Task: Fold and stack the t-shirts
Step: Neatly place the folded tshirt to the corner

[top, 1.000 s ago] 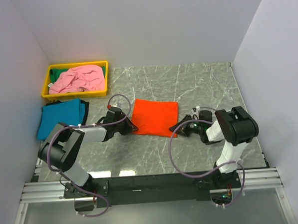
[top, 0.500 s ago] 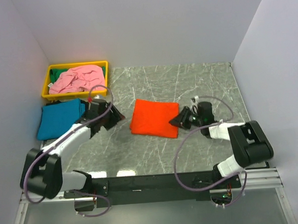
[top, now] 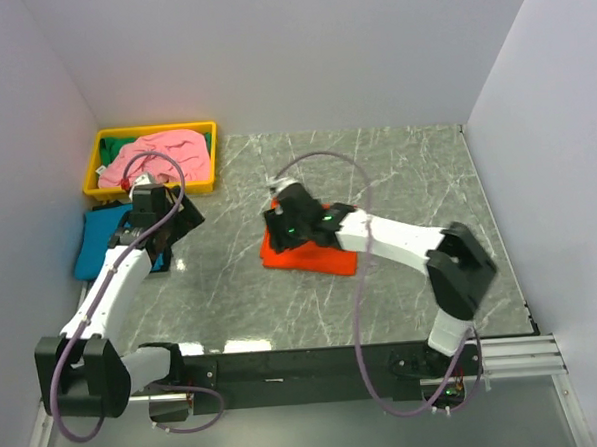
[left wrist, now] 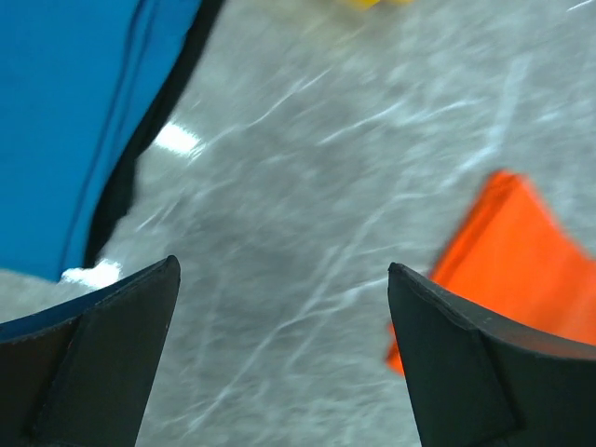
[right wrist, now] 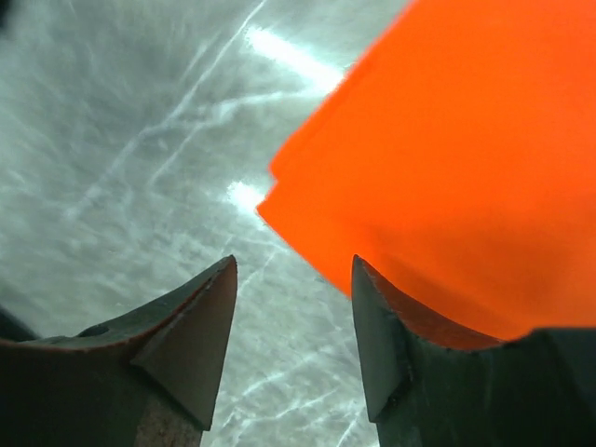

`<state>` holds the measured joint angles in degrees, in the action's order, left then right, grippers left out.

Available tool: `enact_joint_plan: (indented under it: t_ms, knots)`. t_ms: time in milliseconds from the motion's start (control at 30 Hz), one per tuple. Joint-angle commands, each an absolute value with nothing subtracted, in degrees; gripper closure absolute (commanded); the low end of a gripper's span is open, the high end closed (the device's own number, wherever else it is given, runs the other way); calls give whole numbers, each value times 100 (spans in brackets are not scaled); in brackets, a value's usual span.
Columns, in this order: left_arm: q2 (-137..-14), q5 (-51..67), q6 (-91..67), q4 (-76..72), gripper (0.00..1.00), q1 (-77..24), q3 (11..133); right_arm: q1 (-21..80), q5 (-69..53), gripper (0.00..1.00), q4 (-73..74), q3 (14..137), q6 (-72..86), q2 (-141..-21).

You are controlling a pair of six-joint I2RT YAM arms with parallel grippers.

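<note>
Grey marbled worktop [top: 406, 178] fills the white-walled booth, with both arms reaching out from the near edge.

Nearest lies the orange t-shirt [top: 320, 257], folded to a flat rectangle around the middle. The right pincer [top: 282, 224] hovers over its left edge. In the wrist view its fingers are parted with only bare stone in the gap, so it grips nothing.

Further left, the teal t-shirt [top: 99, 244] lies folded by the left wall, with a black one showing beneath it. The left pincer [top: 178, 218] hangs at its right side, spread wide and empty.

At the far left, the pink t-shirt [top: 165, 155] sits crumpled in the yellow tray [top: 153, 129] beside a scrap of green cloth [top: 124, 144]; I cannot tell what that scrap is.

By my count: four t-shirts, one of each colour, three folded and one not; one tray; two pincers.

These look light, limp and slightly slippery on stone. I reckon a folded one wants pinching through all its layers at an edge, ideally at two opposite corners at once, or it will sag and fall open. The pink heap is best lifted by a shoulder or hem.
</note>
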<state>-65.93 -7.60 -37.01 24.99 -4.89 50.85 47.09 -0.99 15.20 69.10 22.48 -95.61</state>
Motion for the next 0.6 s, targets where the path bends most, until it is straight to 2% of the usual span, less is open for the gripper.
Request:
enact_joint_plan:
  t_ms: [0, 267, 567]
  knots:
    - [-6802, -703, -3384, 2601, 1, -317, 5018, 5386, 1212, 40, 2776, 7934, 1539, -10429]
    - [-6891, -650, -3340, 2602, 0, -185, 5054, 6151, 1871, 42, 3576, 9631, 1117, -11890]
    - [-6864, -484, -3208, 2610, 1, -176, 5054, 6346, 2759, 48, 3867, 10019, 958, -12682]
